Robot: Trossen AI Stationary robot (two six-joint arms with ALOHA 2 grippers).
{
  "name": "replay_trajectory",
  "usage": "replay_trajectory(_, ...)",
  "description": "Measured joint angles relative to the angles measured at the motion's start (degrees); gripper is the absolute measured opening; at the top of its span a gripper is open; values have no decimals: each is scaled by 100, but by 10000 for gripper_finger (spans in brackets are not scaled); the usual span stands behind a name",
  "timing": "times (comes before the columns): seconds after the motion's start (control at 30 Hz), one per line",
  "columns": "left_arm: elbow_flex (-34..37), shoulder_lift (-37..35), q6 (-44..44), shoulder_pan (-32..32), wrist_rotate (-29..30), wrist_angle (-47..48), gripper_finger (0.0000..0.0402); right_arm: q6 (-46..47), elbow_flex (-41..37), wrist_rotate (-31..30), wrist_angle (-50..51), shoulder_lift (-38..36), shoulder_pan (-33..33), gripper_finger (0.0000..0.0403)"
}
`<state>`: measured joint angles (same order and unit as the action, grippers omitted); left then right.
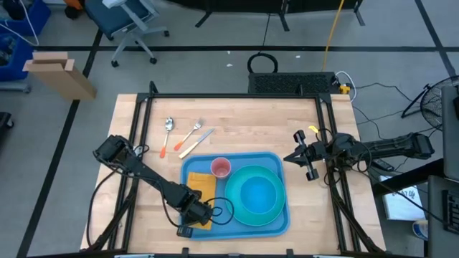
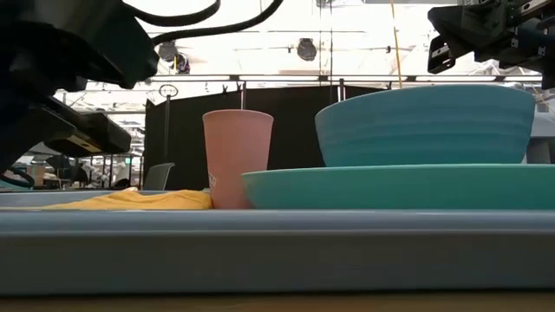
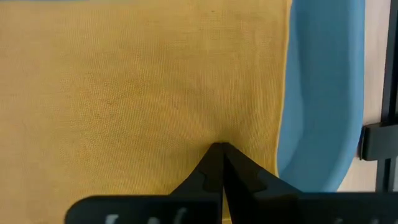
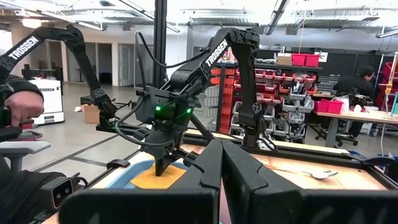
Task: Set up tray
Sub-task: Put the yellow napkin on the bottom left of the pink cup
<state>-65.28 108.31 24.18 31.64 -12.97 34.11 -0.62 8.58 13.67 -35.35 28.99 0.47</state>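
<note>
The light-blue tray (image 1: 247, 159) lies on the wooden table. It holds a yellow napkin (image 1: 202, 185) on its left side, a pink cup (image 1: 221, 168), and a teal plate (image 1: 237, 179) with a blue bowl (image 1: 258, 197) on it. My left gripper (image 1: 203, 213) is shut and points down over the napkin's near part (image 3: 137, 81). My right gripper (image 1: 290, 158) hovers shut and high beside the tray's right edge, holding nothing. My left gripper comes from above, its shut fingertips (image 3: 222, 152) meeting the napkin (image 3: 211, 134) near the short edge that runs along the tray's rim (image 3: 323, 93). Faint creases run to the tips. The napkin lies flat in the tray. Whether any cloth is pinched, I cannot tell.
A spoon (image 1: 168, 125), a fork (image 1: 192, 132) and a knife (image 1: 197, 143) lie on the bare wood beyond the tray's far left corner. Black frame rails run along the table's left and right edges. A person sits far behind the table (image 4: 357, 84).
</note>
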Motion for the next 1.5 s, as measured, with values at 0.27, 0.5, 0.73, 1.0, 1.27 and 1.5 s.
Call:
replay_trajectory(0.27,22,-997,-173,-117,1004,385,24,0,0,0,-2,2,0,0)
replay_trajectory(0.5,14,-1624,-327,-408,1933,1150,77,0,0,0,-48,0,0,0)
replay_trajectory(0.73,64,-1575,-991,-1278,2143,1508,167,35,0,0,-46,2,0,0)
replay_trajectory(1.0,705,-1556,-1515,-2215,1289,1514,270,22,0,0,9,0,0,0)
replay_trajectory(1.27,1238,-1565,-1924,-2637,695,793,318,20,0,-2,22,2,0,0)
replay_trajectory(1.5,1375,-1565,-2004,-2756,690,782,275,-4,0,-7,9,2,0,0)
